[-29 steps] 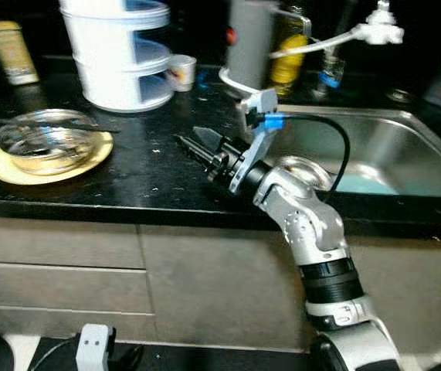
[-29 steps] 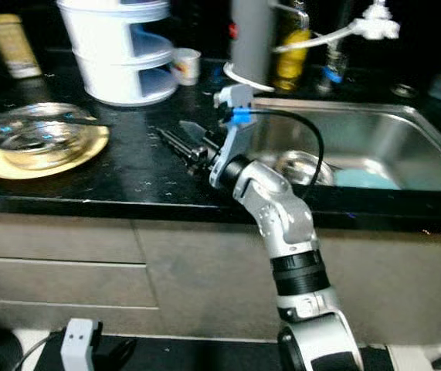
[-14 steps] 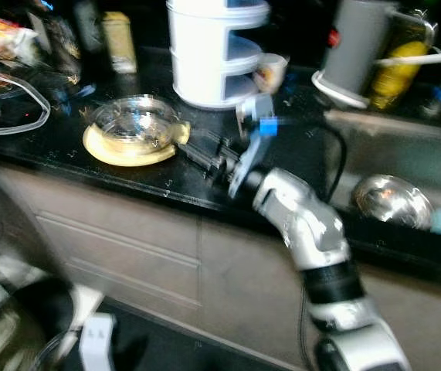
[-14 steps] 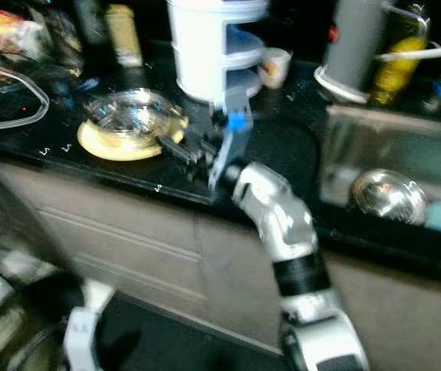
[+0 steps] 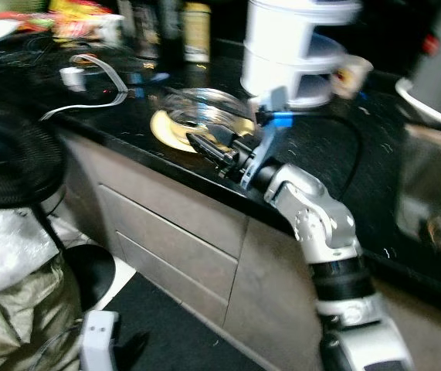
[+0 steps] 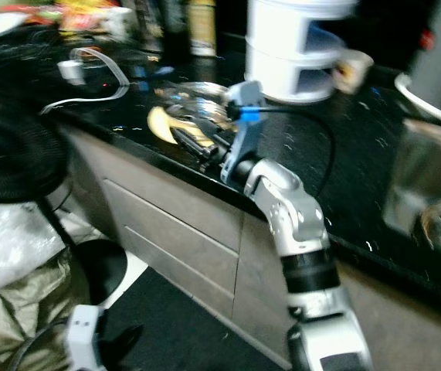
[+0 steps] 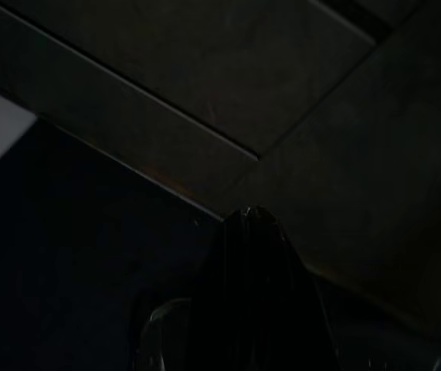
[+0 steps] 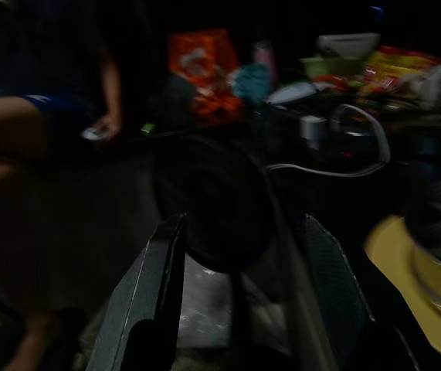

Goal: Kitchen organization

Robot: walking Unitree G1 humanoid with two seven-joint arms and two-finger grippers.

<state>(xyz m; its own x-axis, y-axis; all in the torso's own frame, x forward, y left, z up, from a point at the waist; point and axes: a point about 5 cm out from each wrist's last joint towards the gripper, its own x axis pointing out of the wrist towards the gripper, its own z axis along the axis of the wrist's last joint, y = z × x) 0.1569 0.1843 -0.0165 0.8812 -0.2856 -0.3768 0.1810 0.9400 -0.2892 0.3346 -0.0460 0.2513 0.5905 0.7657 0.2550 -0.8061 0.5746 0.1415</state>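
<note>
Since earlier, right gripper (image 5: pixel 205 145) neared yellow plate (image 5: pixel 175 127), jaws seemingly parted.

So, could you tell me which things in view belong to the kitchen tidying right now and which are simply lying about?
Probably in play:
- right gripper, fingers open, at the counter edge
- glass bowl
- yellow plate under the bowl

Lying about:
- white tiered container
- small cup
- white cable
- black fan beside the counter
- left gripper, hanging idle by the cabinets
</note>
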